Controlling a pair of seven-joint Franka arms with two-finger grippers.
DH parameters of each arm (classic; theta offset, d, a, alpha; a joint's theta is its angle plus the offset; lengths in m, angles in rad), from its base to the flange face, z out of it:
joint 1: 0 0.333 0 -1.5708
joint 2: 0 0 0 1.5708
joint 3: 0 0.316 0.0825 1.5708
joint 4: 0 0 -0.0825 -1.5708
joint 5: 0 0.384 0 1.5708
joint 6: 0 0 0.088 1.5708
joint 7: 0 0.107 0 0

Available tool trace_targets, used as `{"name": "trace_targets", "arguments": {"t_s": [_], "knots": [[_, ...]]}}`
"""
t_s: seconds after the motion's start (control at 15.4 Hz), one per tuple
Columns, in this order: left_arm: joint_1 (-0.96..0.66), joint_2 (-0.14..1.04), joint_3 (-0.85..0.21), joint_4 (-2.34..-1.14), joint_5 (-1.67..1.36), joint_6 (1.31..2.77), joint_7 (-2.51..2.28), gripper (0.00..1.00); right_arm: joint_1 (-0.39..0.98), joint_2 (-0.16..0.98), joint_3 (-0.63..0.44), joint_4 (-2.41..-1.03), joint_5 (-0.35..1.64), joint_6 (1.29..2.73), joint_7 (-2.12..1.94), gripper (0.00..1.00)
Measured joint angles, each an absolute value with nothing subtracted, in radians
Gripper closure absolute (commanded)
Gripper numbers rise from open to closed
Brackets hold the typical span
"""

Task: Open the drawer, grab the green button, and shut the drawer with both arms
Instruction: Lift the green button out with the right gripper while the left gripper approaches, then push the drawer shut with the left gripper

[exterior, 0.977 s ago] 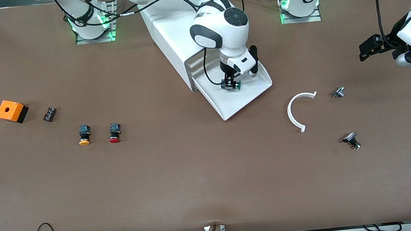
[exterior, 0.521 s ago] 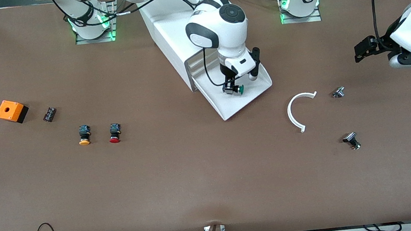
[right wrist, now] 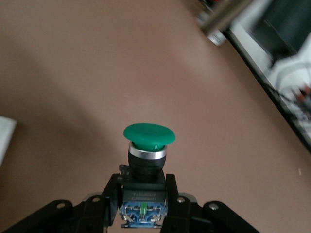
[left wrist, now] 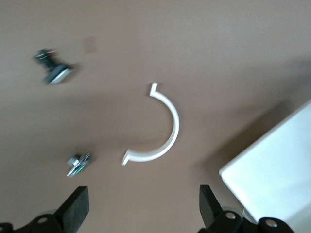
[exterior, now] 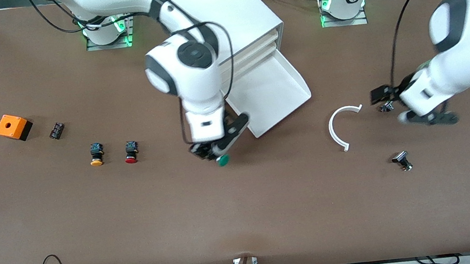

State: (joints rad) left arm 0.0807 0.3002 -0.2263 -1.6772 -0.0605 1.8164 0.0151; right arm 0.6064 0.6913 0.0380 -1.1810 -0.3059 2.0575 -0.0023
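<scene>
The right end effector [exterior: 212,152] is clamped on the black body of the button [exterior: 222,160], its green cap pointing outward from the fingers [right wrist: 111,194], and it hangs over bare brown worktop [exterior: 245,211] just clear of the open drawer [exterior: 273,96], toward the right arm's end of the table. The drawer, lowest in the white cabinet [exterior: 225,12], stands pulled out with its white tray showing. The left end effector [exterior: 411,106] hovers with its two fingers [left wrist: 77,208] spread wide apart and holding nothing, above the worktop beside a white curved strip [exterior: 336,127] and a small metal part [exterior: 386,106]; a second metal part [exterior: 402,160] lies nearer the front camera. A yellow-capped button [exterior: 95,154] and a red-capped button [exterior: 130,152] sit side by side toward the right arm's end, with a small black block [exterior: 56,130] and an orange box [exterior: 13,127] further that way. Half a second earlier the right end effector held the button inside the drawer's tray; now it has carried it out over the worktop, while the left arm has swung in from the table's edge toward the curved strip.
</scene>
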Motion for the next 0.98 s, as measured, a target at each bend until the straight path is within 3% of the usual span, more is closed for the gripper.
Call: {"name": "trace_targets", "arguments": {"t_s": [0.39,0.72,0.98], "knots": [[-0.099,0.538,-0.164,-1.678,-0.135,2.012,0.032,0.0,0.404,0.644,0.032,-1.399,-0.23,2.197,0.258,0.62],[-0.249,0.564,-0.139,-1.726,-0.159,2.172,-0.294,0.0,0.355,0.642,0.033,-1.585,-0.191,2.269,0.397,0.62],[-0.363,0.563,-0.132,-1.822,-0.159,2.307,-0.524,0.0,0.316,0.642,0.029,-1.644,-0.192,2.296,0.396,0.62]]}}
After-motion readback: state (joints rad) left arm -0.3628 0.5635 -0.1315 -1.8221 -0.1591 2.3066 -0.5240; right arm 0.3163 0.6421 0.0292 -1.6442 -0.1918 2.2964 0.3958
